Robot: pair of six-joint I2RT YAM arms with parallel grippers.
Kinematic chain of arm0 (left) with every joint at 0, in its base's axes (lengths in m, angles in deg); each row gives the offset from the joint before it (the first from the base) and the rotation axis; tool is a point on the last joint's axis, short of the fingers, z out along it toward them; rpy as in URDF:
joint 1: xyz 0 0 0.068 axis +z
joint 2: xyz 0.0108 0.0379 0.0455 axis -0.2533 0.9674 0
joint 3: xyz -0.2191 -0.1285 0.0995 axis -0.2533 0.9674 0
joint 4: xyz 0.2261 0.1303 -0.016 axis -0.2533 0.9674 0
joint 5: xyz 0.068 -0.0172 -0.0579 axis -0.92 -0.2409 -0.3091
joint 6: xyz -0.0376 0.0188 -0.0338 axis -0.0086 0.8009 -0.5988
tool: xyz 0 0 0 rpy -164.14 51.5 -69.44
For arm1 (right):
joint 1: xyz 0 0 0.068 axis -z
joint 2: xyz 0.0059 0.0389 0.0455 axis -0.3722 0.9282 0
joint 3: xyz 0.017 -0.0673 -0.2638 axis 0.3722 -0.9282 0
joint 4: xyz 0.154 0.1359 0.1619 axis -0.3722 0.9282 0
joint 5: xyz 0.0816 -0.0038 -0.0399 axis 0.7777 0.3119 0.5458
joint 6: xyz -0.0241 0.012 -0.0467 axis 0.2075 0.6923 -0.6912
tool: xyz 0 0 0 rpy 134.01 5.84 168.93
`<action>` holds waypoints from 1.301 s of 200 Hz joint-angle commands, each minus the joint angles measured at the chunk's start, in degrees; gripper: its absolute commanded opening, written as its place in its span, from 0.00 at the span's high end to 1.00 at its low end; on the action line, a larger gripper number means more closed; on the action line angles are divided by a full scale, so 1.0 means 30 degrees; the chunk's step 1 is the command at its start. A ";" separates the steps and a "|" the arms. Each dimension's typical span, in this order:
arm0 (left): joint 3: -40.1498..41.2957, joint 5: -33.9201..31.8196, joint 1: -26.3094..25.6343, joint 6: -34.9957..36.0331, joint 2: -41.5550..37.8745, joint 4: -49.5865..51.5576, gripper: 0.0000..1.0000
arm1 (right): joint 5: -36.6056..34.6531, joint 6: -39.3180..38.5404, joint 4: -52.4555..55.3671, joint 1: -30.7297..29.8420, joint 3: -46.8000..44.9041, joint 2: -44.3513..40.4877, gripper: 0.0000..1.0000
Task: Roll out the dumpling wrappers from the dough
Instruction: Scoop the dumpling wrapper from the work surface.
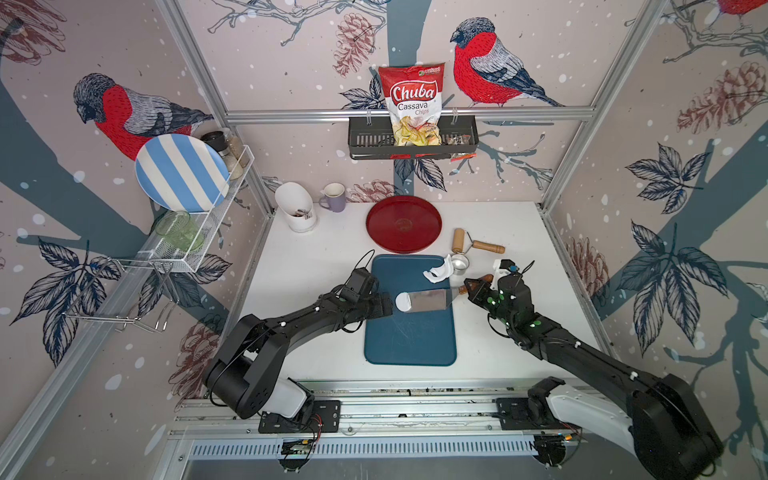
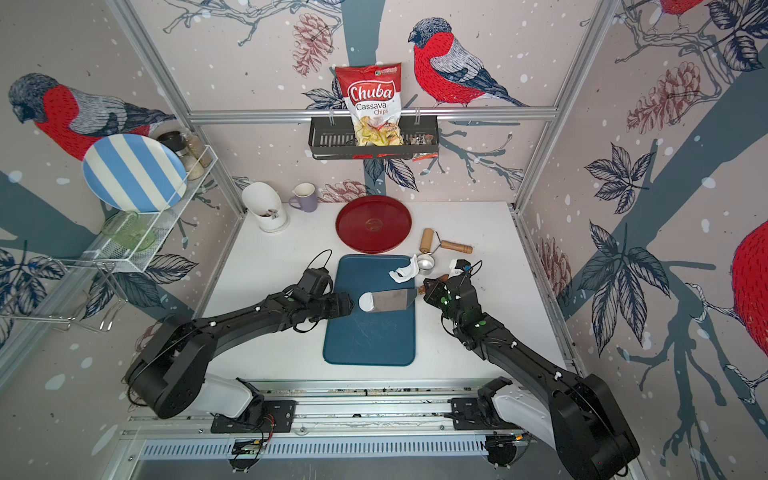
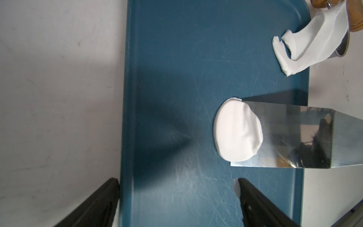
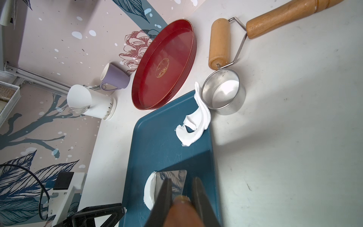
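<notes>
Standing at the desk with the back wall at 12 o'clock, the blue board lies in the middle. The dumpling wrapper, a thin round white disc, sits over the board a little toward 10 o'clock from its centre. The left wrist view shows the wrapper with more than half of it on the spatula's blade; only its 9 o'clock part reaches past the blade's front edge.

The right arm reaches in from 4 o'clock. Its jaws are clamped on the spatula's brown wooden handle, one black finger on each side. The steel blade points toward 9 o'clock.

The left arm comes in from 8 o'clock. Its jaws stand wide apart, just at 9 o'clock of the wrapper and holding nothing. In the left wrist view one finger hangs over the board and the other over the desk, both clear of the disc.

The dough, a ragged curled white scrap, lies at the board's 1 o'clock corner, leaning on the steel ring, which stands on the desk just beside the board. The wooden roller lies at 12 o'clock of the ring, touching its rim. A red tray sits at 12 o'clock of the board, with a lilac mug and a white holder near 11 o'clock.
</notes>
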 commanded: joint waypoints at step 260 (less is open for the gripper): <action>0.0278 -0.1069 0.0024 -0.0350 -0.0660 -0.0236 0.05 | 0.1526 0.0550 -0.1428 0.0519 -0.0020 -0.0757 1.00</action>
